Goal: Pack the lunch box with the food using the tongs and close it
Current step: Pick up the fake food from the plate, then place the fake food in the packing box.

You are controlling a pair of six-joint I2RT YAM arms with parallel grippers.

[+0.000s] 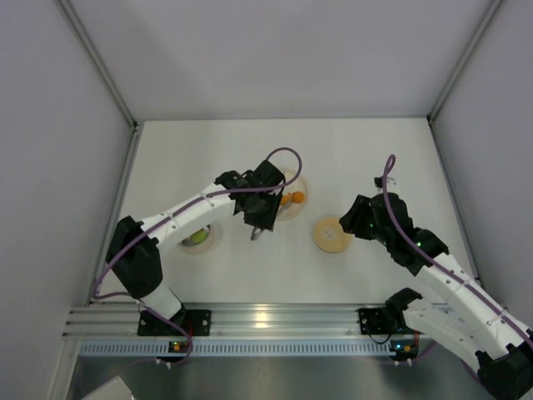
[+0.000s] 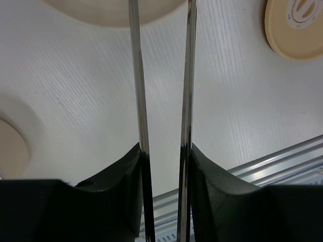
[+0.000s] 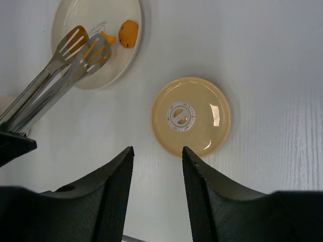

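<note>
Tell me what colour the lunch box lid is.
Tan lid, with a pale centre; clearest in the right wrist view.

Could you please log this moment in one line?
left claw: shut on tongs | tips: over plate near orange food | right claw: open near lid

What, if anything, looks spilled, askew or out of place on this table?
Nothing stands out. The orange food sits on the plate, the lid lies flat on the table, and the left tool grips the tongs.
</note>
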